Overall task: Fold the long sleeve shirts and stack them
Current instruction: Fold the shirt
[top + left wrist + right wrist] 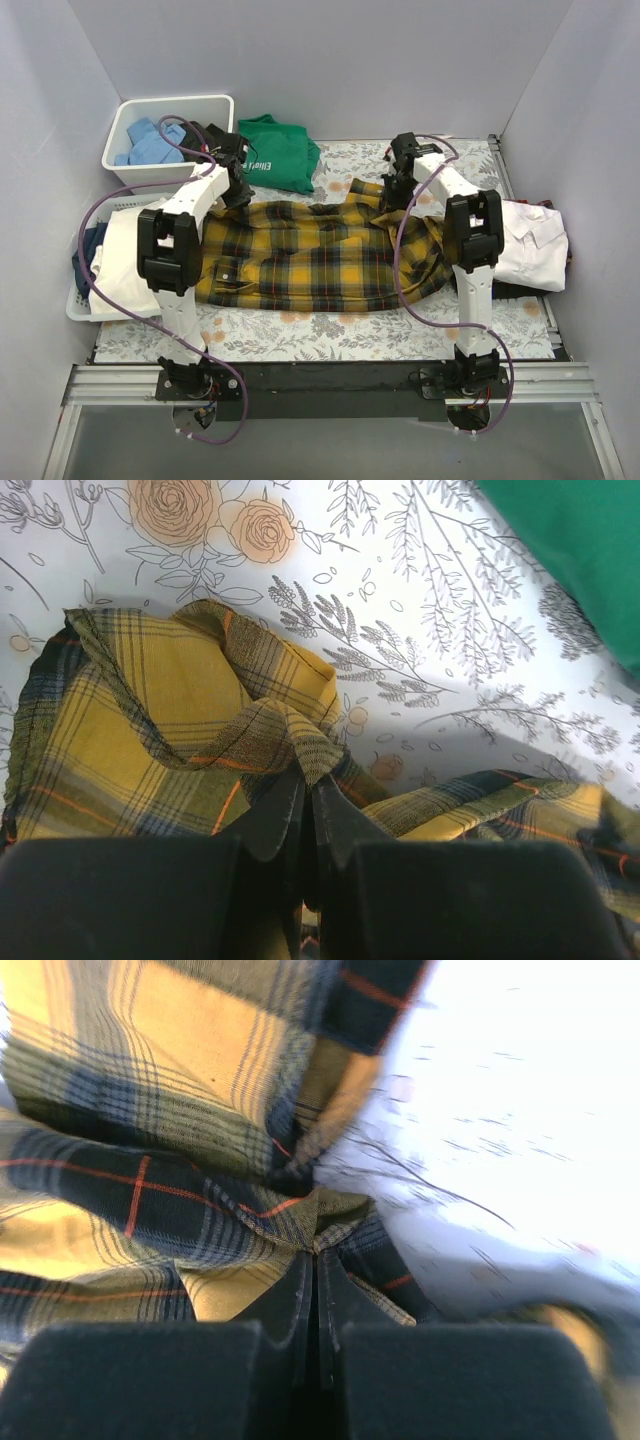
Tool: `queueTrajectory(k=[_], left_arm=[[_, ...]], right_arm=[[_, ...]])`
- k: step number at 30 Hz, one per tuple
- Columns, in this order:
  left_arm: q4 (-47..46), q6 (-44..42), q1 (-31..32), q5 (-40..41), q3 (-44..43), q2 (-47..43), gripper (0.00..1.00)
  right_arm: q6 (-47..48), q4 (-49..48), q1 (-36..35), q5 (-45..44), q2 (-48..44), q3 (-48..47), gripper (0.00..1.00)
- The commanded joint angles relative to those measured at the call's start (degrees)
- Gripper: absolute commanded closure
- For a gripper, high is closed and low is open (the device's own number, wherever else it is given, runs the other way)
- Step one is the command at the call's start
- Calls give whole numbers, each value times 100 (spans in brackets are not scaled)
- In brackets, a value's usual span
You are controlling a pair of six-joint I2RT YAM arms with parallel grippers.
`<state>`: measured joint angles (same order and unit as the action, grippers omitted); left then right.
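The yellow-and-black plaid flannel shirt [320, 255] lies spread across the middle of the floral mat. My left gripper [236, 190] is shut on its far left edge; the left wrist view shows the jaws pinching a bunched fold of the plaid shirt [180, 720] at the left gripper [308, 778]. My right gripper [397, 192] is shut on the back edge, right of the middle, with plaid cloth [150, 1120] pinched at the right gripper [317, 1252]. A folded plain white shirt [530, 245] lies at the right edge of the mat.
A green T-shirt [280, 150] with white lettering lies at the back, also in the left wrist view [580, 550]. A white bin [165, 110] with blue clothes stands at the back left. A white basket [85, 300] with white and dark clothes sits at left.
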<state>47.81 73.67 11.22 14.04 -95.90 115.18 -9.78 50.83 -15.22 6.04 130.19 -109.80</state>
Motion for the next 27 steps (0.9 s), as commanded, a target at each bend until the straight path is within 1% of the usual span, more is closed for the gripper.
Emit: queueTrajectory(k=[1,5,8,11,13,14,15,17,18,19,20,22,24,25,26,27], left_arm=[[114,-81,-6,19,-218,-636,100],[97,-107,-6,81,-298,-777,100],[80,-98,-6,142,-281,-874,100],[9,-72,-15,187,-202,-979,100],[-44,-63,-15,195,-96,-1023,100],[-79,-46,-15,195,-70,-1032,100],[-105,-37,-6,204,-9,-1032,100],[-140,24,-6,274,18,-1023,100],[-149,33,-6,292,18,-1015,100],[-158,34,-6,309,45,-1015,100],[-202,34,-6,310,80,-997,100],[-246,25,-15,318,115,-945,96],[-255,25,-15,336,98,-805,95],[-264,25,-6,345,89,-743,93],[-281,33,-6,371,45,-699,91],[-290,60,-6,397,19,-611,89]], right_arm=[[-217,-292,116,-894,-986,-183,99],[-331,-600,283,-1087,-1600,2,99],[-375,-916,432,-1035,-1926,195,99],[-367,-1250,503,-860,-2172,345,99],[-270,-1469,520,-405,-2252,537,99],[-287,-1531,520,-324,-2261,556,98],[-288,-1532,520,-219,-2253,608,94],[-348,-1532,529,-174,-2235,783,78],[-349,-1558,520,-165,-2270,872,74],[-366,-1611,520,-182,-2314,968,66],[-462,-1594,520,-287,-2358,1065,47],[-516,-1471,538,-534,-2393,1092,30],[-481,-1514,547,-569,-2551,1162,25],[-437,-1549,538,-569,-2638,1197,24],[-411,-1558,503,-569,-2787,1189,23],[-315,-1558,468,-787,-2858,1215,23]])
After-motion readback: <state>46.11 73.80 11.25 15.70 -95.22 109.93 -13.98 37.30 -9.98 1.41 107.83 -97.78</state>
